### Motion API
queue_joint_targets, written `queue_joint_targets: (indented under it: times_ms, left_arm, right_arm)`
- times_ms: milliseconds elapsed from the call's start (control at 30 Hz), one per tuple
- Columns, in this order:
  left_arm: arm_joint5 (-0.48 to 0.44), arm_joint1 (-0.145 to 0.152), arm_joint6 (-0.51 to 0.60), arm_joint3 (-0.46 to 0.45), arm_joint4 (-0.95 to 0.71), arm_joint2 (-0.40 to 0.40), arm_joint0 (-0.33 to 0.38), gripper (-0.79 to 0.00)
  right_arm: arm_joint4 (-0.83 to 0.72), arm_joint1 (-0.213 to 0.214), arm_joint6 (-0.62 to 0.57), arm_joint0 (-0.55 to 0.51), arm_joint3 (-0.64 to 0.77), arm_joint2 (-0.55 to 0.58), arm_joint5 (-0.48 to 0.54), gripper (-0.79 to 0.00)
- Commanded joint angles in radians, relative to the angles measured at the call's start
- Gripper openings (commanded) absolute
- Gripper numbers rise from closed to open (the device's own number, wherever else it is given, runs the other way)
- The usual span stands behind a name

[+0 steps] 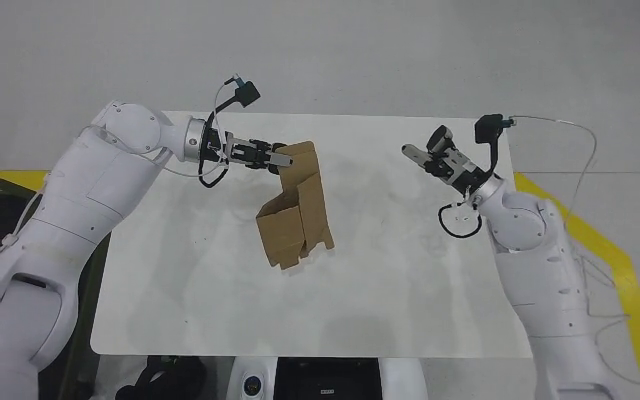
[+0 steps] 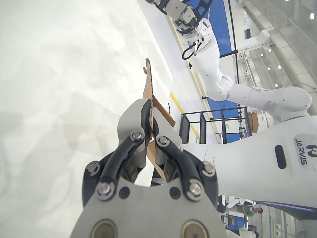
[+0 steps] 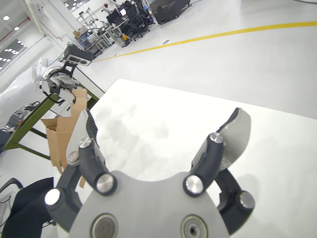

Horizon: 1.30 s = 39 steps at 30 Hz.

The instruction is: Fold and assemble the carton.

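A brown cardboard carton point(image 1: 295, 212) hangs partly unfolded in the air over the middle of the white table point(image 1: 400, 300), its flaps spread and one tall flap raised toward the back. My left gripper point(image 1: 283, 158) is shut on the top edge of that raised flap; in the left wrist view the corrugated edge point(image 2: 149, 92) is pinched between its pads point(image 2: 146, 115). My right gripper point(image 1: 412, 154) hovers open above the table's back right part, well away from the carton, with nothing between its fingers point(image 3: 237, 122). The right wrist view shows the carton point(image 3: 63, 130) beyond one finger.
The table's far edge point(image 1: 330, 114) runs just behind both grippers. A yellow floor line point(image 1: 575, 225) passes the table's right side. Bare tabletop lies in front of the carton and to its right.
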<state>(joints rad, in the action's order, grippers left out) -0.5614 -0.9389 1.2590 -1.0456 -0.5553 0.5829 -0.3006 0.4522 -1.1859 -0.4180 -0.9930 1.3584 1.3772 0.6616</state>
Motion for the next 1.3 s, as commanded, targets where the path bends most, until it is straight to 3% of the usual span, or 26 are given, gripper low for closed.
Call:
queue_joint_targets:
  times_ms: [0,200,500,867,900,933,1000,1100,1167,1267]
  left_arm:
    - [0.0,0.0,0.0,0.0,0.0,0.0,0.0,-0.785]
    - [0.0,0.0,0.0,0.0,0.0,0.0,0.0,-0.785]
    - [0.0,0.0,0.0,0.0,0.0,0.0,0.0,-0.785]
    - [0.051,-0.001,0.001,-0.062,-0.036,0.039,-0.06,-0.785]
    - [0.052,-0.003,0.005,-0.063,-0.046,0.042,-0.064,-0.785]
    - [0.052,-0.005,0.009,-0.063,-0.058,0.045,-0.068,-0.785]
    - [0.049,-0.008,0.02,-0.059,-0.071,0.051,-0.071,-0.785]
    - [0.042,-0.014,0.03,-0.051,-0.066,0.057,-0.07,-0.785]
    - [0.04,-0.019,0.027,-0.045,-0.059,0.059,-0.071,-0.785]
    - [0.037,-0.025,0.026,-0.037,-0.058,0.064,-0.072,-0.785]
  right_arm:
    - [-0.056,-0.005,-0.035,0.024,-0.029,-0.04,0.024,0.0]
    - [-0.234,-0.021,-0.193,0.112,-0.121,-0.157,0.106,0.0]
    - [-0.375,-0.048,-0.301,0.243,-0.274,-0.281,0.18,0.0]
    - [-0.581,-0.089,-0.487,0.338,-0.39,-0.443,0.242,0.0]
    - [-0.598,-0.092,-0.5,0.343,-0.396,-0.453,0.241,-0.062]
    - [-0.61,-0.094,-0.507,0.347,-0.398,-0.465,0.234,-0.225]
    - [-0.63,-0.098,-0.516,0.355,-0.401,-0.485,0.225,-0.326]
    - [-0.656,-0.1,-0.525,0.363,-0.4,-0.511,0.216,-0.326]
    - [-0.667,-0.099,-0.531,0.369,-0.401,-0.527,0.209,-0.391]
    - [-0.694,-0.098,-0.542,0.374,-0.389,-0.556,0.198,-0.419]
